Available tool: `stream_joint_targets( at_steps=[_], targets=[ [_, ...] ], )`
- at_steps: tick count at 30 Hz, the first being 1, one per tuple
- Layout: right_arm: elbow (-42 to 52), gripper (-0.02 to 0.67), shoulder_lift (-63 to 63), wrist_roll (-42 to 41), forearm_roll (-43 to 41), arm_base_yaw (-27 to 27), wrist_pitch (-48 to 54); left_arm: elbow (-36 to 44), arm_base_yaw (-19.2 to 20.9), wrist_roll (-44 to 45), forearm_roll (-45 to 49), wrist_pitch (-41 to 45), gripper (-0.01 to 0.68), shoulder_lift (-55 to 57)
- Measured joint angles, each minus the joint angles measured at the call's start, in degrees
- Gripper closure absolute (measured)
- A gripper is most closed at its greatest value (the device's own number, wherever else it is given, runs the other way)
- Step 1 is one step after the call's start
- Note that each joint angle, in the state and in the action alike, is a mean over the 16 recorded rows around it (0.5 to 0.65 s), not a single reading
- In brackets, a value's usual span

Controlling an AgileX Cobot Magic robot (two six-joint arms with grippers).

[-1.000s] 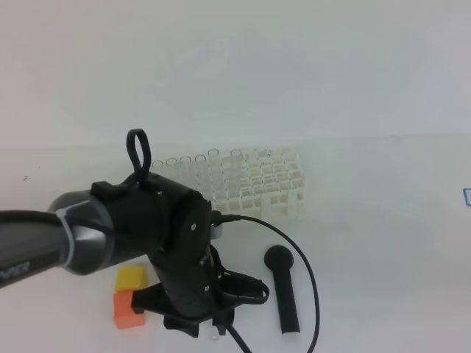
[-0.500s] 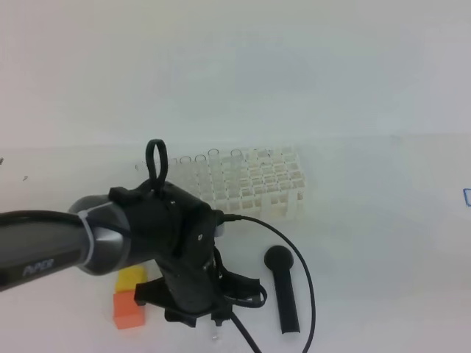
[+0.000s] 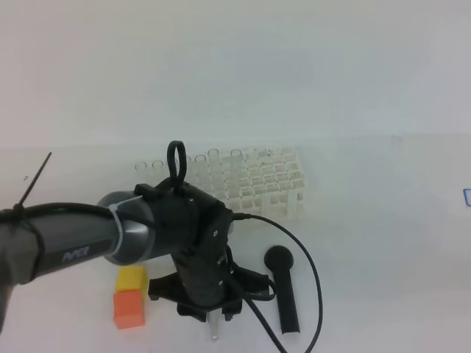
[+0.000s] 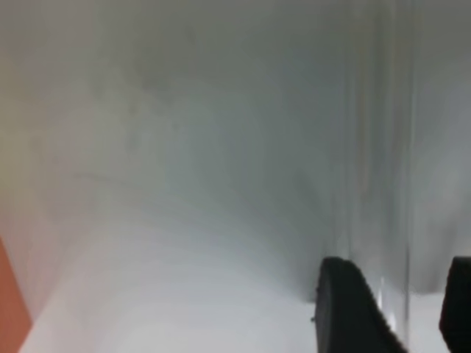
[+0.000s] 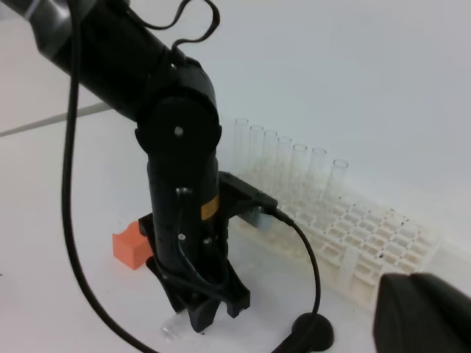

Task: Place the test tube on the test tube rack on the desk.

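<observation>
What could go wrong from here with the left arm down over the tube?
1. The clear glass test tube lies flat on the smooth white desk inside the open left end effector; an off-centre close could roll it away.
2. The black cable loops beside the black round-headed tool; lifting may drag it.
3. The white lattice rack already holds tubes in its back row; a tilted carry could knock them.

- You are looking at a lab-style test bench: a plain white desk (image 3: 383,243) against a bare white wall.
- You can see a white test tube rack (image 3: 254,184) holding a row of clear glass tubes (image 5: 294,165).
- You also find coloured blocks (image 3: 130,298) and a black round-headed tool (image 3: 282,287), laid out like practice props.
</observation>
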Motion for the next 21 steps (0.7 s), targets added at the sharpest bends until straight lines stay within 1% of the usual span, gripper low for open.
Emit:
stream_joint_targets(
  at_steps=[10, 21],
  targets=[
    [0.0, 0.65, 0.0, 0.0, 0.3, 0.0, 0.1, -1.7, 0.0, 0.5, 0.1, 1.4, 0.405, 2.4],
    [0.0, 0.65, 0.0, 0.0, 0.6, 0.2, 0.0, -2.3, 0.0, 2.3, 0.3, 2.7, 0.512, 3.4]
  ],
)
